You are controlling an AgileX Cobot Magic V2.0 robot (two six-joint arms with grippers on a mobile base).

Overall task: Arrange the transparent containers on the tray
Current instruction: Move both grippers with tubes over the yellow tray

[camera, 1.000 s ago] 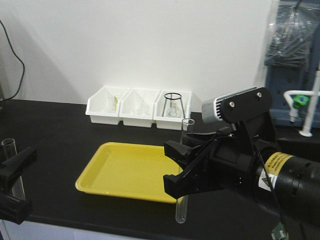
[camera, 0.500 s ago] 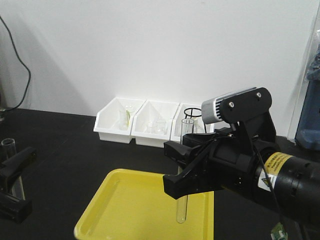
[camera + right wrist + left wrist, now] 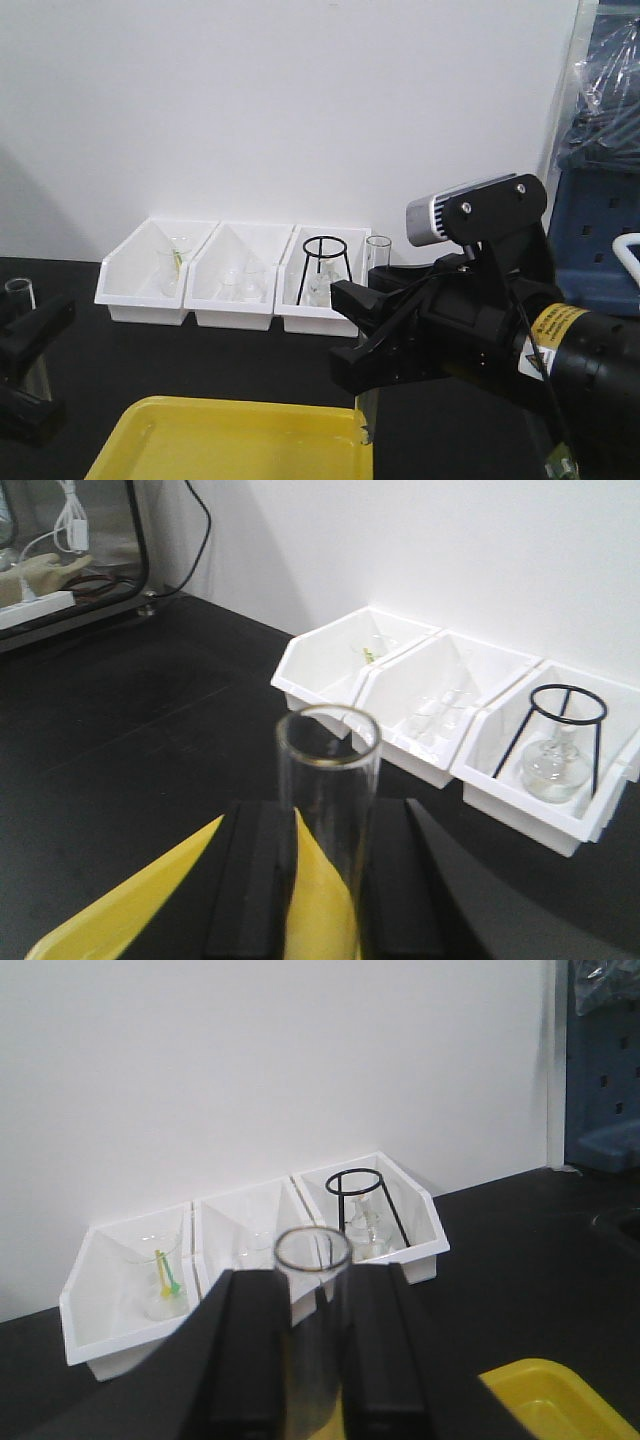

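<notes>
Both sets of black fingers (image 3: 262, 880) pinch slim clear glass test tubes upright: right gripper (image 3: 325, 880) over the bright-yellow plastic tray (image 3: 220, 440), left gripper (image 3: 312, 1360) beside it; smooth glass may slip and shatter, or roll once laid flat

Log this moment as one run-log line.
left hand: shut on test tube, upright | right hand: shut on test tube, upright | yellow tray: no tubes visible | white bins behind
</notes>
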